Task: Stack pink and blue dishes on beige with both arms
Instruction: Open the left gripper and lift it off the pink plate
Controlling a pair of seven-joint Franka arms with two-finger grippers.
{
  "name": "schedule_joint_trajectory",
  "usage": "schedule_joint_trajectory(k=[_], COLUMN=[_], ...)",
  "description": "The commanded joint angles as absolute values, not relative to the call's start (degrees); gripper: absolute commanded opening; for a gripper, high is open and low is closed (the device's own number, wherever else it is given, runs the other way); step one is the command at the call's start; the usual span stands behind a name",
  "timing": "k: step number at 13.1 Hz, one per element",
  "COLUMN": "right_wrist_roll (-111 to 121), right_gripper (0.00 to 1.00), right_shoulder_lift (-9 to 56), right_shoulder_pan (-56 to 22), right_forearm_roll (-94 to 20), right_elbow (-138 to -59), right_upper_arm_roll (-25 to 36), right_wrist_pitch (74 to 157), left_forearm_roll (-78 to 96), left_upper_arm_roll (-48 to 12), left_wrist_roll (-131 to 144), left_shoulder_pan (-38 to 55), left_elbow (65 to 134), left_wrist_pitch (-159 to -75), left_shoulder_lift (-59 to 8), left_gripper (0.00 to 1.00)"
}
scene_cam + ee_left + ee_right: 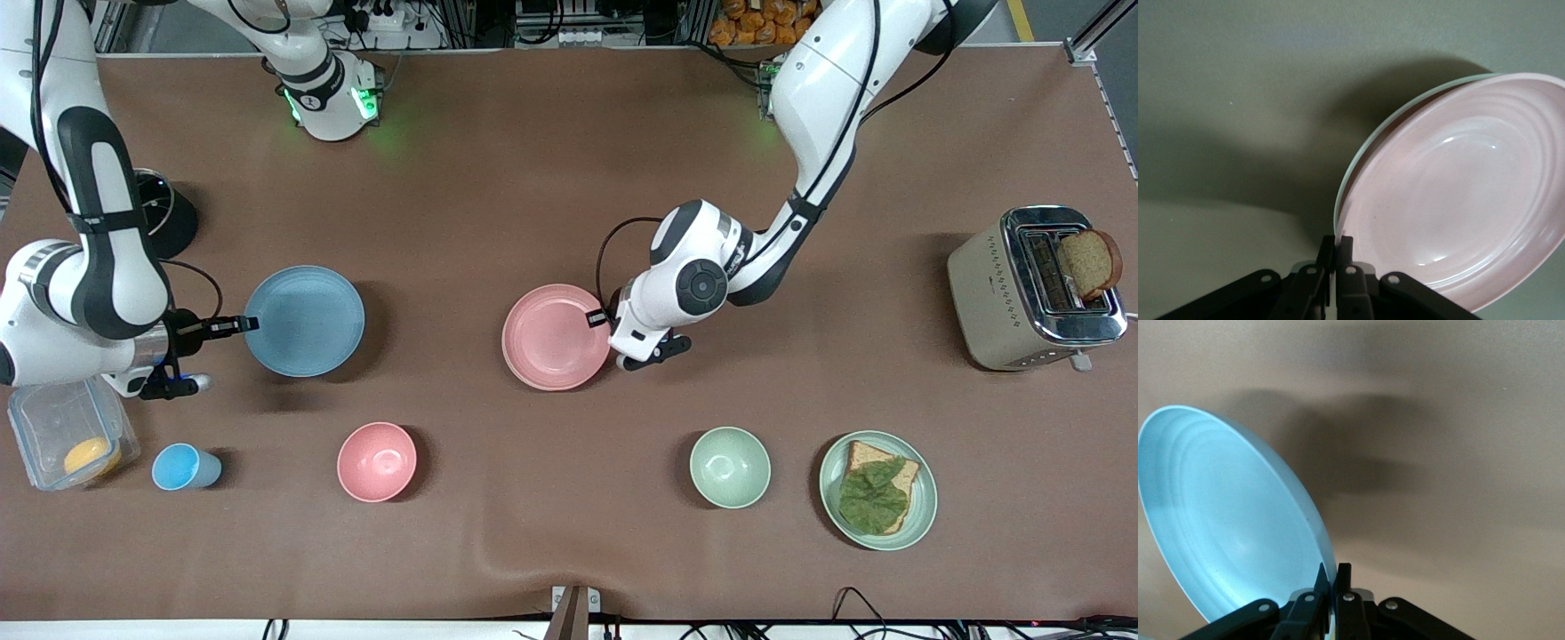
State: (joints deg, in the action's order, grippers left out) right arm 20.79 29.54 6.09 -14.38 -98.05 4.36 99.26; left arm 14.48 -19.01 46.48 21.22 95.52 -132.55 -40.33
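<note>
My left gripper [603,317] [1337,243] is shut on the rim of the pale pink plate [551,338] [1458,193] at mid-table. A thin pale rim [1358,157] peeks out from under the pink plate's edge. It looks like the beige plate, otherwise hidden beneath the pink one. Toward the right arm's end of the table, my right gripper [244,324] [1333,570] is shut on the rim of the light blue plate [305,320] [1231,520]. The blue plate is tilted and casts a shadow on the table.
Nearer the front camera sit a blue cup [182,468], a deep pink bowl [377,461], a green bowl [730,467] and a green plate [925,502] with bread and a leaf. A clear container [53,418] lies under the right arm. A toaster [1022,293] stands at the left arm's end.
</note>
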Motion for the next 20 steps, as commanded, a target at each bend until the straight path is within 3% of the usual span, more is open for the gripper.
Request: schedule_joint_trajectory(k=[1,4,5,6,7,11,20], right_wrist_roll=[19.8,18.5,17.6,16.4,15.1,13.5,4.9], right_gripper=[0.00,0.00,0.00,0.00,0.00,0.00,0.00], right_shoulder_lift=[30.3,30.3,30.3,30.3,30.2,30.2,30.8], right_shoulder_pan=[5.8,5.5,4.8,4.3,3.6,2.5,-2.5], right_forearm_roll=[-15.2,-15.2,-15.2,-15.2,-15.2,-15.4,-20.0], right_elbow=[-96.2,-95.5,-95.5,-95.4,-95.4,-94.6,-91.2], right_upper_arm_roll=[4.7,4.7,4.7,4.7,4.7,4.6,4.7], right_wrist_pitch=[98.0,98.0,98.0,98.0,97.9,96.8,94.6], left_forearm_roll=[15.1,15.2,15.1,14.9,14.9,14.9,-1.3], left_upper_arm_roll=[-18.5,-18.5,-18.4,-18.3,-18.3,-17.8,-17.7], left_wrist_roll=[46.8,46.8,46.1,45.7,45.5,46.3,39.8], left_shoulder_pan=[22.5,22.9,22.8,22.5,22.4,21.4,8.3], left_elbow=[95.3,94.9,94.9,94.9,94.8,93.5,93.3], left_wrist_pitch=[-133.1,-133.1,-133.1,-133.1,-133.1,-132.5,-116.7], left_shoulder_lift=[-40.6,-41.0,-41.2,-41.5,-41.2,-38.2,-18.6], left_gripper=[0.00,0.00,0.07,0.91,1.00,1.00,1.00])
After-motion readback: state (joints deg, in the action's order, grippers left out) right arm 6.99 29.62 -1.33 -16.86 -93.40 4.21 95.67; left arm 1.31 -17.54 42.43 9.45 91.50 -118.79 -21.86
